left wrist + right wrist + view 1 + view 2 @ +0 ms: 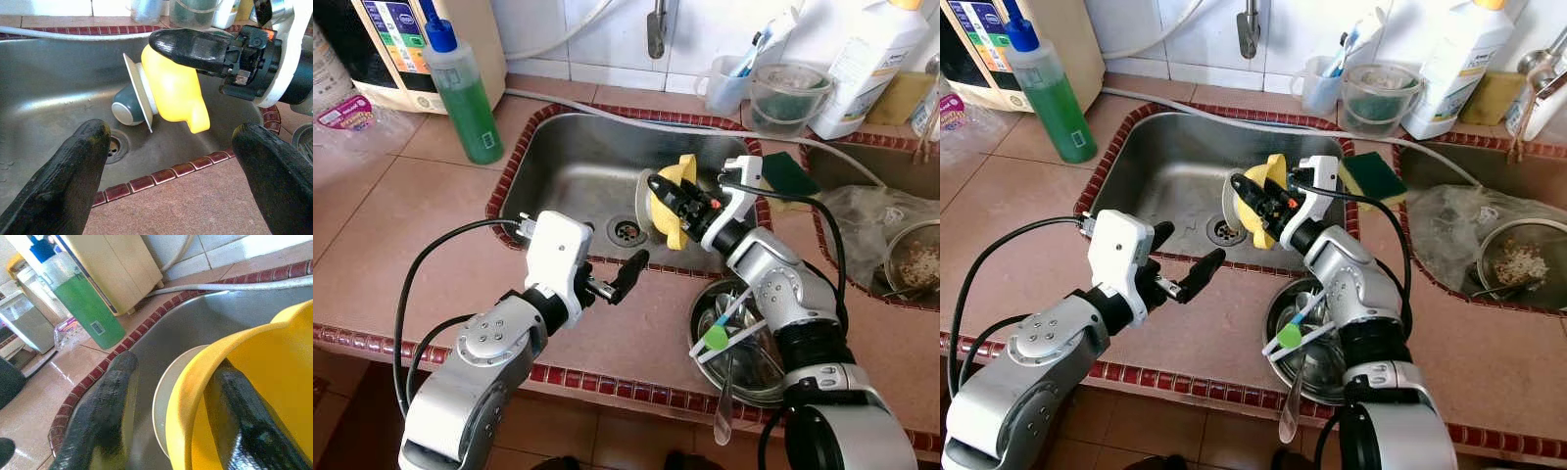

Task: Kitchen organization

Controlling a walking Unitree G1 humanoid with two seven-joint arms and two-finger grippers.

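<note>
My right gripper (pixel 664 192) is over the steel sink (pixel 568 166), open around the wall of a yellow plastic cup (pixel 171 88). One finger is inside the cup (pixel 254 357) and the other finger (pixel 105 416) is outside it. A thin white plate (pixel 137 93) stands on edge against the cup's outer side, between the fingers. A grey-blue bowl (pixel 126 105) lies behind the plate, near the drain. My left gripper (pixel 1185 250) hovers open above the tiled counter at the sink's front rim, pointing at the cup with nothing between its fingers.
A green soap bottle (pixel 470 98) stands at the sink's back left. A steel bowl with utensils (pixel 744 343) sits on the front counter under my right arm. A green sponge (pixel 788 174), a plastic container (pixel 788 98) and a white bottle (pixel 867 69) are at the back right. A strainer with food (pixel 915 259) is at the far right.
</note>
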